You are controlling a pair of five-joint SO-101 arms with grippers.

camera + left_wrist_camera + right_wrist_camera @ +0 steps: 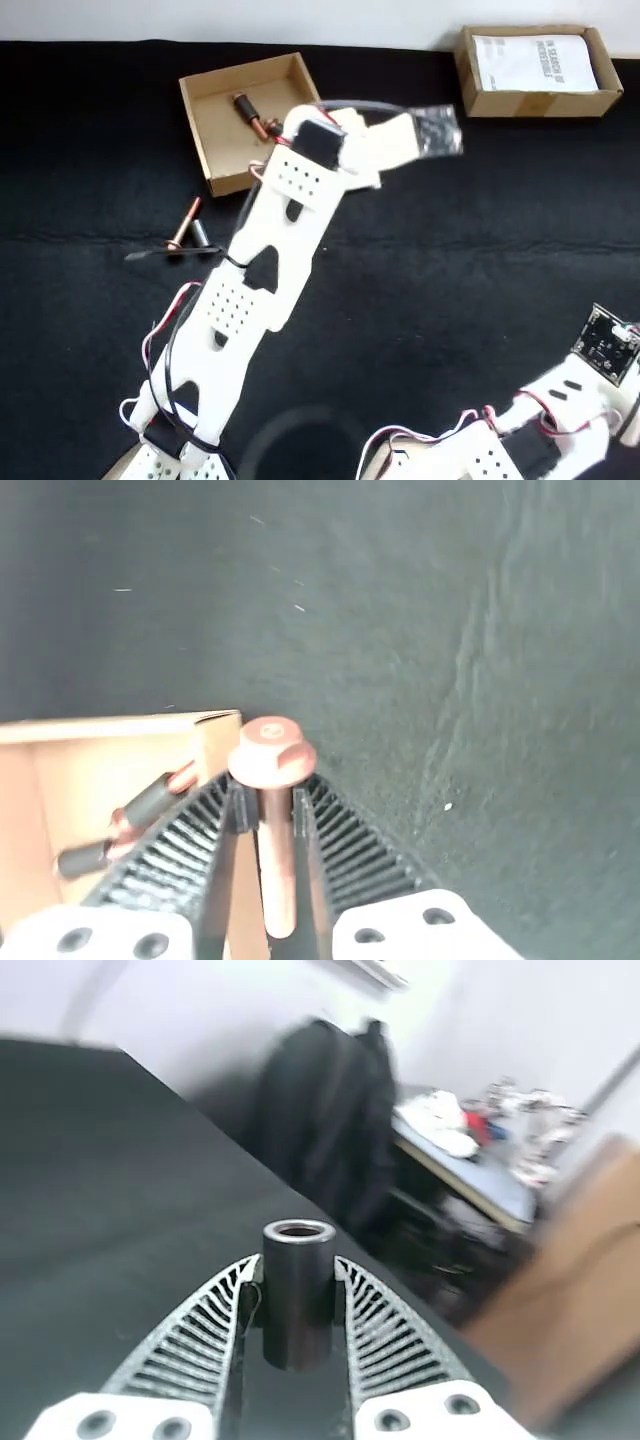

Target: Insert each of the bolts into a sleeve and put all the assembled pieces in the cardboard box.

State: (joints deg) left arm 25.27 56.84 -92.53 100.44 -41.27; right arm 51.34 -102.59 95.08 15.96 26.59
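My left gripper [268,785] is shut on a copper bolt [276,870], whose hex head sticks out past the fingertips. It hangs at the right edge of the open cardboard box [100,765], and the high view shows this gripper [363,159] at the same edge of the box [205,125]. Two bolts pushed into dark sleeves lie inside the box [130,825]. My right gripper [297,1265] is shut on a dark sleeve [297,1295], held upright with its open end facing up. A loose copper bolt [185,222] and a grey sleeve [199,232] lie side by side on the black table.
A second cardboard box [535,98] holding a printed sheet stands at the back right. A camera board sits right of the left arm's wrist. The right arm [560,410] sits low at the front right corner. A thin dark tie on the left arm sticks out over the loose bolt.
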